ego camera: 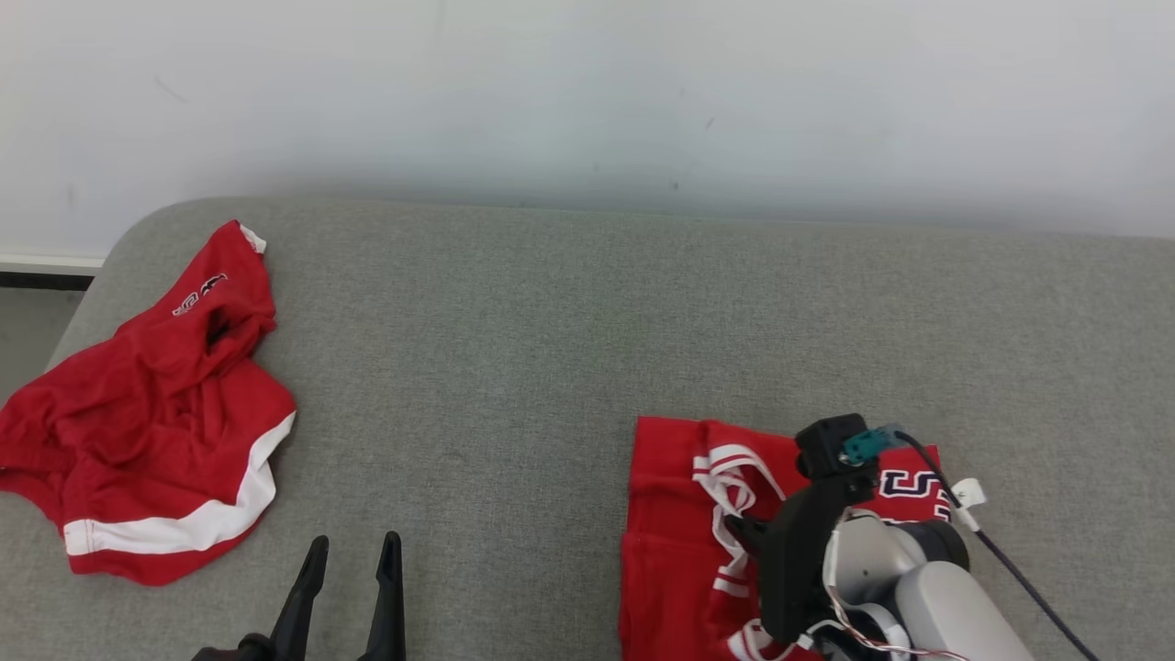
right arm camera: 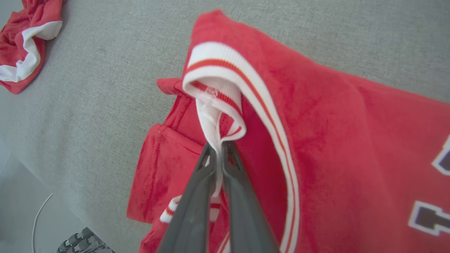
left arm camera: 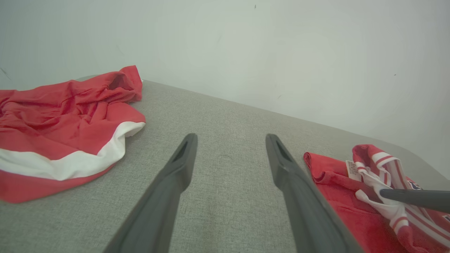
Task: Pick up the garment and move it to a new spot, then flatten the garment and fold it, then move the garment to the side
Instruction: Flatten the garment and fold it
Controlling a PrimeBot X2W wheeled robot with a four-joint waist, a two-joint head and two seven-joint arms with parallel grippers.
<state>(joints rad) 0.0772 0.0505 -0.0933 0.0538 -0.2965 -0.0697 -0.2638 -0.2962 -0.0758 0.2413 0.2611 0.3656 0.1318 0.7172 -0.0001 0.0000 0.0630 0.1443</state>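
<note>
While the right gripper (right arm camera: 218, 149) stands closed on the white ribbed trim (right arm camera: 225, 66) of the red jersey (ego camera: 670, 514), that garment lies rumpled at the near edge of the grey cushion (ego camera: 551, 321), toward its right end. Left gripper (ego camera: 353, 551): fingers apart, empty, at the near edge, well apart from the jersey on its right, so the right arm is the nearer. Red shorts (ego camera: 156, 413): crumpled at the cushion's left end, with bare cushion between the two garments.
</note>
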